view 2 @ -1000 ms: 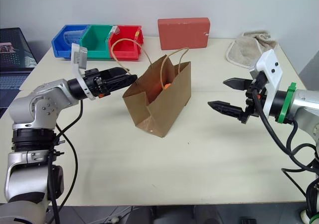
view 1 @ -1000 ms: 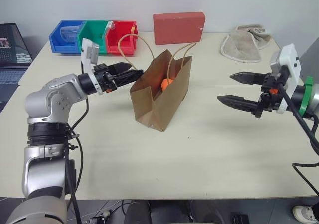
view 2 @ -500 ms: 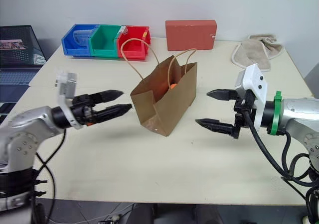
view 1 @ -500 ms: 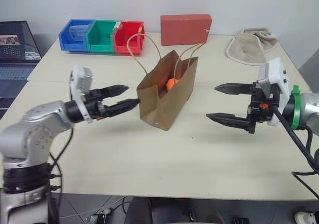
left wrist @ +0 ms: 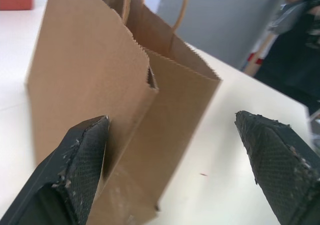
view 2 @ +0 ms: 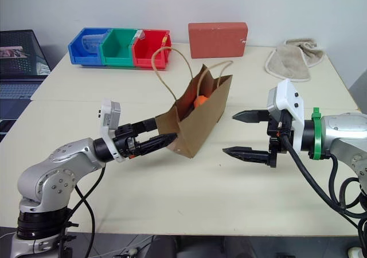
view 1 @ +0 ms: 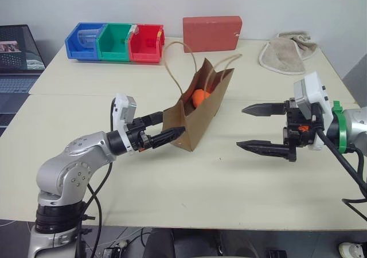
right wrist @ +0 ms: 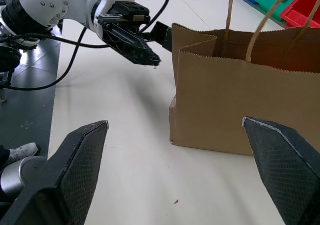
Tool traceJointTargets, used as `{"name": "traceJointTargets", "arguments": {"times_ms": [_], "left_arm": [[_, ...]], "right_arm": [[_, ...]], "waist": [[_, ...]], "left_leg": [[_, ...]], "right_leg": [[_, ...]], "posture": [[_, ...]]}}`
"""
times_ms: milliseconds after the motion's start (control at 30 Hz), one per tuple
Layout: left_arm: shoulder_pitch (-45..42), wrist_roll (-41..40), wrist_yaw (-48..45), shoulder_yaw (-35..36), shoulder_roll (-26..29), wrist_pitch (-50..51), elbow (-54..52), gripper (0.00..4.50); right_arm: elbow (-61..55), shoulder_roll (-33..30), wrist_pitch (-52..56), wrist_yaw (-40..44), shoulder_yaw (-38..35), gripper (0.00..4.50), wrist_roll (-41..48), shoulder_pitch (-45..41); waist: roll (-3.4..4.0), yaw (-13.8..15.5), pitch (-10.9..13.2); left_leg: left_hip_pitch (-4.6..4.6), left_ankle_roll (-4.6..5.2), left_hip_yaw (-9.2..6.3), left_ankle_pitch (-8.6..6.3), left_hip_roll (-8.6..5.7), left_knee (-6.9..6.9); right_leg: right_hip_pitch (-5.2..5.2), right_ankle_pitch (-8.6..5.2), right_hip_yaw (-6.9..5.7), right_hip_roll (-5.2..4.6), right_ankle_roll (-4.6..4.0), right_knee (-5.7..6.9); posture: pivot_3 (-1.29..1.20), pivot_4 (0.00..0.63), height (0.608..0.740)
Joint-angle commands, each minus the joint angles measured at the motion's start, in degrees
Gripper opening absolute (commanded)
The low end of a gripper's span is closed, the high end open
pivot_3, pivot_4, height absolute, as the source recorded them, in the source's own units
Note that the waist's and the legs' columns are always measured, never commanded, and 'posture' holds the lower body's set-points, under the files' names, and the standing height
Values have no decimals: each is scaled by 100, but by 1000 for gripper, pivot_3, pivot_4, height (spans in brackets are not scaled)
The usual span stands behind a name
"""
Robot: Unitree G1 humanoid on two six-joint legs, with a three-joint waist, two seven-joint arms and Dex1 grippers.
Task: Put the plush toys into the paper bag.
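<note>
Standing near the middle of the table (view 1: 241, 206), the paper bag (view 1: 200, 112) leans a little, and something orange, probably the carrot plush toy (view 1: 198, 97), shows inside its mouth. The egg toy I cannot find; it may lie deeper in the bag. The left gripper (view 1: 162, 133) is spread wide, with its far finger hidden behind the bag's near end and the other finger in front of it. The right gripper (view 1: 261, 128) is also spread wide, holds nothing and hangs apart from the bag on the other side. The bag looks light, thin and easy to crease or tip, so I think it is better steadied by a side wall or the folded rim than by the thin twisted handles (view 1: 178, 63).
</note>
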Motion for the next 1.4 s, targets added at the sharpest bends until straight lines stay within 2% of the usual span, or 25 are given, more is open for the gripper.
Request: {"name": "traceJointTargets", "arguments": {"times_ms": [33, 100, 167, 267, 467, 667, 767, 1167, 1300, 1400], "left_arm": [[-17, 92, -34, -141, 15, -190, -175, 4322], [-36, 326, 49, -358, -80, -348, -131, 4322], [-110, 807, 319, -747, -408, -735, 2, 4322], [-189, 1184, 561, -968, -760, -1085, 163, 4322], [-304, 1872, 979, -1176, -1316, -1859, 504, 4322], [-390, 2054, 1176, -1080, -1599, -2193, 649, 4322], [-357, 2056, 949, -1072, -1500, -2331, 650, 3741], [-458, 2096, 659, -933, -1261, -2488, 1070, 51], [-673, 2141, 287, -951, -1097, -2682, 1427, 51], [-1200, 1865, -618, -1076, -878, -2529, 1891, 51]], "right_arm": [[-167, -119, -105, 28, -152, 4500, 72, -13], [-168, -124, -114, 20, -138, 4500, 78, -18], [-179, -118, -106, -2, -114, 4500, 100, -48], [-207, -140, -97, 2, -109, 4500, 134, -56], [-229, -145, -90, -33, -78, 4500, 176, -81], [-235, -107, -105, -69, -27, 4500, 189, -108], [-219, -54, -186, -86, 34, 4500, 98, -134], [-318, 249, -913, -285, 109, 4500, -516, 79], [-401, 165, -929, -305, -52, 4500, -504, 239], [-682, -136, -635, -224, -1034, 4500, 73, 789]], "waist": [[0, 1, 0], [0, 1, 0], [1, 9, -1], [0, 20, -1], [0, 19, -1], [0, 19, -1], [0, 18, -1], [0, 15, -1], [0, 15, -1], [-1, 64, -1]], "left_leg": [[0, 0, 0, 0, -1, 1], [0, 0, 0, 0, -1, 4], [1, 0, 0, 0, -1, 4], [1, -1, -2, 0, -3, 4], [3, 0, -2, 0, -3, 3], [3, 0, -2, 0, -3, 3], [3, 0, -2, 0, -3, 3], [4, 0, -3, 0, -3, 3], [5, 0, -4, 0, -4, 3], [2, 0, -8, 0, -6, 3]], "right_leg": [[1, 0, 0, 0, 0, 0], [3, 0, 1, 0, 0, -1], [4, 0, 1, 0, 0, -2], [10, 0, -1, -1, 0, -6], [10, 1, 1, 0, 0, -4], [11, 1, 0, 0, 0, -4], [11, 1, 0, 0, 0, -4], [11, 1, -2, 0, 0, -4], [13, 1, -2, 0, 0, -4], [13, 1, -5, 0, 0, -6]], "posture": [[0, 150, 740], [0, 150, 740], [0, 150, 740], [0, 150, 740], [0, 150, 740], [0, 150, 740], [0, 150, 740], [0, 150, 740], [0, 150, 740], [0, 150, 740]]}}
